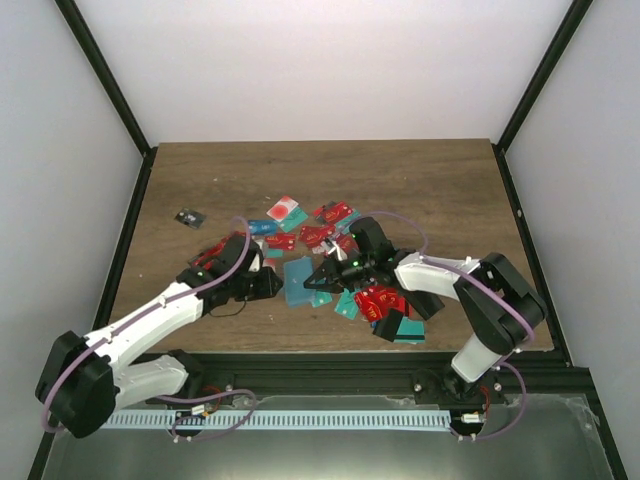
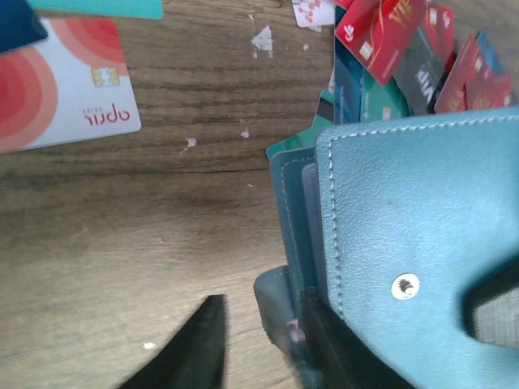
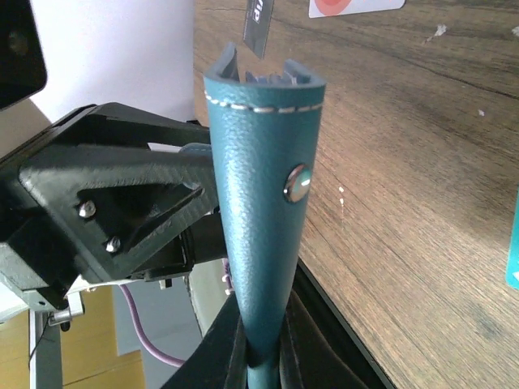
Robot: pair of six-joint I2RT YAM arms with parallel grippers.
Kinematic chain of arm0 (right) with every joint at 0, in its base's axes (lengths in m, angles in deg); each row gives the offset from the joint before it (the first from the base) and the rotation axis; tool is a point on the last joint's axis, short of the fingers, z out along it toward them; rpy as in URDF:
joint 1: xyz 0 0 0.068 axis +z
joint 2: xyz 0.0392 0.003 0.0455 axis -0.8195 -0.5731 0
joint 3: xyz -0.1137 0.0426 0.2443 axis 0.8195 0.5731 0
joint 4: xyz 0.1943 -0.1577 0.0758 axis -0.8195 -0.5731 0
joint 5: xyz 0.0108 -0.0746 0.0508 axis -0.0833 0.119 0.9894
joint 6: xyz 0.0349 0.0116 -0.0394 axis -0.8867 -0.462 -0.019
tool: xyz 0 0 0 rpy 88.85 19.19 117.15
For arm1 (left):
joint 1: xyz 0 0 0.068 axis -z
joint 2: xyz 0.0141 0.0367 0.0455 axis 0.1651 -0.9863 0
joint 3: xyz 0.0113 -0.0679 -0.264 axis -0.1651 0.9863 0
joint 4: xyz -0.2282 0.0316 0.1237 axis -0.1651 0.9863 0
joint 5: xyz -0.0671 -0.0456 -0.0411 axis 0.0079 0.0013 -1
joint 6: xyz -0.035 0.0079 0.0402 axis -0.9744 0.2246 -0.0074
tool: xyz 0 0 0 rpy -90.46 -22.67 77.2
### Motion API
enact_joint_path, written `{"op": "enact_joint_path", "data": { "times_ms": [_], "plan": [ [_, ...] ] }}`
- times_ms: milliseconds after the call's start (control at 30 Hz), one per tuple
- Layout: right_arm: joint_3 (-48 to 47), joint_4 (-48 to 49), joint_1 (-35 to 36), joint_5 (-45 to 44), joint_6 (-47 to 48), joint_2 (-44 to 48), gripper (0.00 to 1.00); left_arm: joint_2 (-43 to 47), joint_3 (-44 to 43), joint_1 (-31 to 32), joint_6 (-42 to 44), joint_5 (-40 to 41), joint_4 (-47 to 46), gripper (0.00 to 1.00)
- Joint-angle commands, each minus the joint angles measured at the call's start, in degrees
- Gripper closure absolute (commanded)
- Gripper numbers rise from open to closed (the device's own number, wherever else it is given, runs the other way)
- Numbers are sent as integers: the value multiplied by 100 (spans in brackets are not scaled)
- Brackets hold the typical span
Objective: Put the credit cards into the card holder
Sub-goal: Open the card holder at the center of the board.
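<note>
The card holder [image 1: 298, 283], a teal-blue wallet with a metal snap [image 2: 405, 285], is held in the air between both grippers. My right gripper [image 3: 263, 365] is shut on its folded edge [image 3: 259, 203] and holds it face up. My left gripper [image 2: 263, 324] is at its open side with the jaws apart. One finger [image 2: 195, 348] is over bare wood, and the other [image 2: 324, 340] is against the wallet's inner flaps [image 2: 280, 312]. The credit cards [image 1: 330, 232], mostly red, lie scattered behind and to the right. A white card with red rings [image 2: 57, 89] lies close by.
A small dark object [image 1: 187, 218] lies alone at the back left. A black case [image 1: 390, 325] and a teal piece [image 1: 410, 336] sit near the front edge, by more red cards [image 1: 378, 300]. My left gripper's black body [image 3: 105, 203] is close beside the wallet.
</note>
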Motion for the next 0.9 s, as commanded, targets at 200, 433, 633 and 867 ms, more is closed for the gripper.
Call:
{"op": "enact_joint_path", "data": {
  "times_ms": [200, 433, 633, 867],
  "plan": [
    [-46, 487, 103, 296, -112, -402, 95, 204, -213, -55, 98, 472, 206, 96],
    [-619, -482, 488, -175, 338, -1143, 58, 374, -760, -55, 597, 662, 1392, 96],
    [-850, -907, 549, -430, 557, -1206, 43, 330, -856, -57, 965, 430, 1594, 96],
    [-820, -1105, 558, -593, 701, -837, 38, 150, -916, -55, 896, -17, 1399, 96]
  ]
}}
